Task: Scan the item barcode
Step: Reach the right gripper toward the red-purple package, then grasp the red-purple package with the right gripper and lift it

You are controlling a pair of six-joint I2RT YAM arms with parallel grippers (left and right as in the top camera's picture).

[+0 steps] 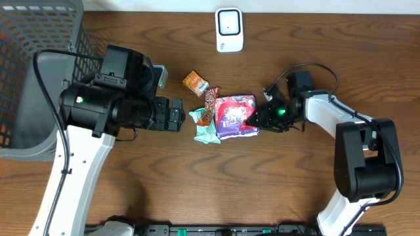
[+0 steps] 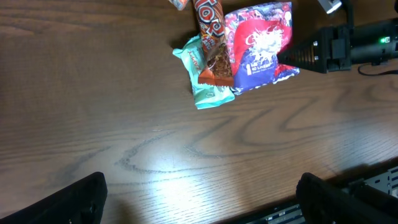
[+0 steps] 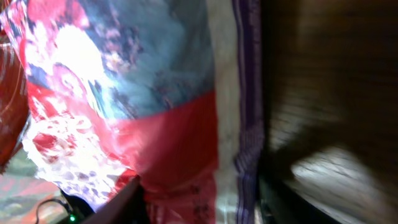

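A red and purple snack bag point(image 1: 234, 115) lies mid-table in a small pile. My right gripper point(image 1: 261, 118) is at the bag's right edge. In the right wrist view the bag point(image 3: 155, 112) fills the gap between my fingers, and the right gripper point(image 3: 196, 202) is closing on its sealed edge. My left gripper point(image 1: 176, 116) hovers left of the pile, wide open and holding nothing. In the left wrist view the left gripper point(image 2: 202, 199) shows only bare wood between its fingertips point(image 2: 74, 202), with the bag point(image 2: 261, 43) farther off. A white scanner point(image 1: 229, 29) stands at the back.
A teal packet point(image 1: 205, 128) and a brown bar point(image 1: 210, 105) lie against the bag's left side, with an orange packet beyond them. A grey mesh basket point(image 1: 33, 65) fills the far left corner. The right arm's cable loops above its wrist.
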